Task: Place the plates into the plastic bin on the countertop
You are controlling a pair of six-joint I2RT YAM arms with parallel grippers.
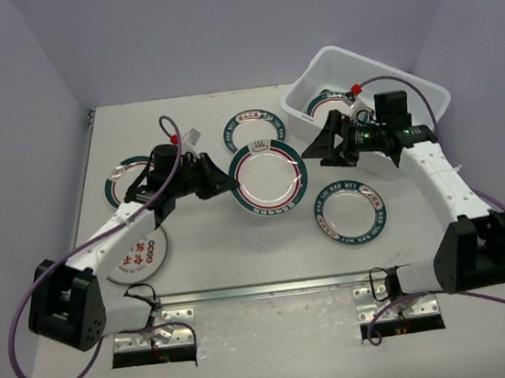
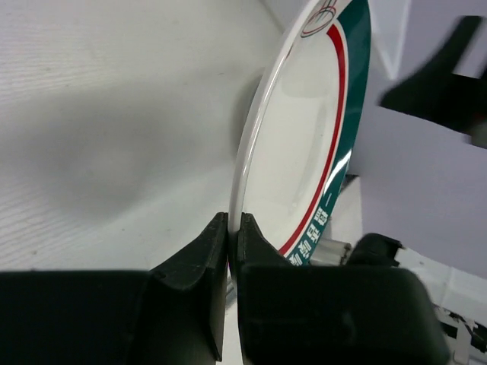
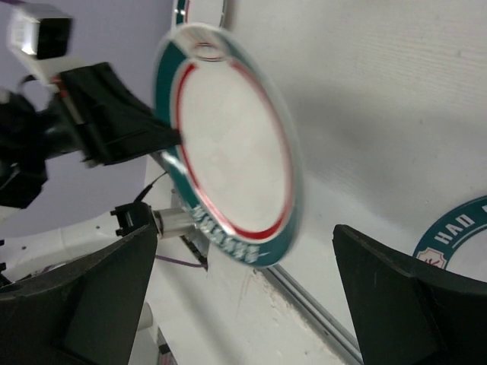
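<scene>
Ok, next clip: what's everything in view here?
held plate: one, white with teal rim and red ring, centre, tilted.
teal-rimmed plates: three on the countertop, behind centre, far left, right of centre.
lettered plate: one, white with red lettering, near left.
binned plate: one, teal-rimmed, in the plastic bin, white translucent, far right.
metal rail: one, silver, front edge.
cables: two, purple.
left gripper: black, shut on held plate's edge.
right gripper: black, open, beside bin.

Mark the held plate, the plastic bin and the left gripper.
held plate [image 1: 268,178]: top view, white centre.
plastic bin [image 1: 347,60]: top view, far inner wall.
left gripper [image 2: 234,222]: left wrist view, between fingertips pinching the plate's rim.
</scene>
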